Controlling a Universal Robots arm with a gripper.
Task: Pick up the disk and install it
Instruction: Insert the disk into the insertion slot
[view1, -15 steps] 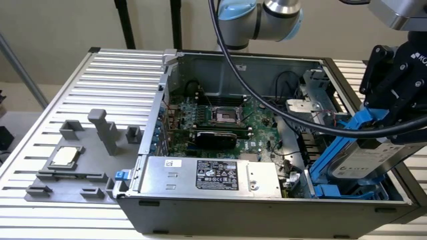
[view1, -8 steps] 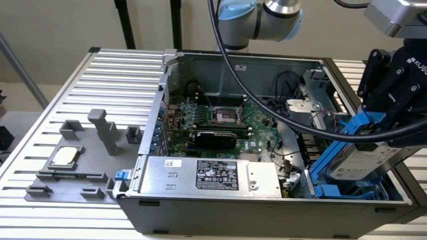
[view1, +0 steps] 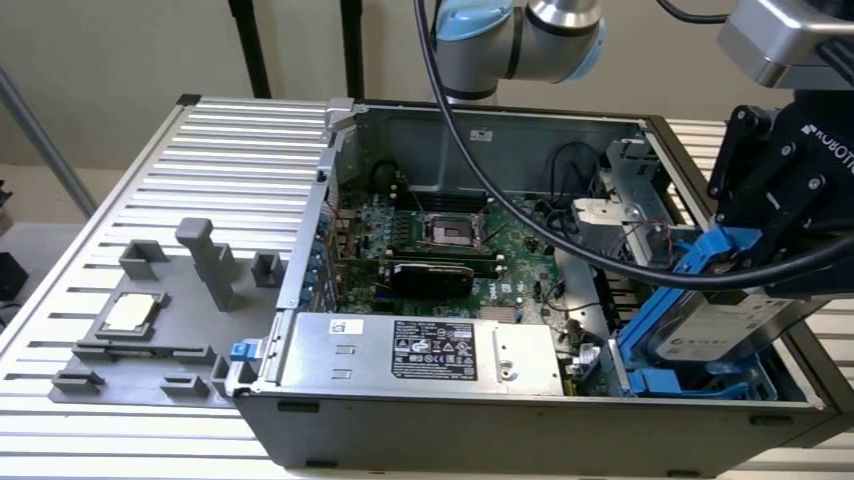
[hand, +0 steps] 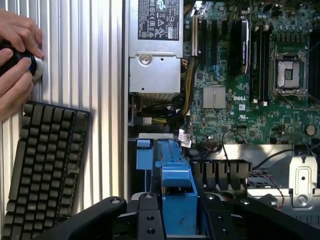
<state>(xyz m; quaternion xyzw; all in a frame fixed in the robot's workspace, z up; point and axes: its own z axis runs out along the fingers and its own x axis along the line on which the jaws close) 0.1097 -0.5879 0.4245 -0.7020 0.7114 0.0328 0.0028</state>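
The disk (view1: 731, 322), a silver-grey drive with a white label in blue plastic rails, hangs tilted over the drive bay (view1: 694, 385) at the exterior view's right end of the open computer case (view1: 534, 425). My gripper (view1: 758, 272) is shut on the disk's upper end, its black fingers clamping the blue rail. In the wrist view the disk's blue carrier (hand: 177, 197) sits between my gripper's (hand: 181, 217) fingers (hand: 149, 217), above the bay's blue frame (hand: 150, 155).
Inside the case are the motherboard (view1: 441, 235) with its CPU socket, the power supply (view1: 427, 350) and black cables (view1: 587, 240). A grey fixture with a CPU chip (view1: 131, 313) lies on the slatted table. A keyboard (hand: 45, 165) and a person's hands (hand: 17, 55) are beside the case.
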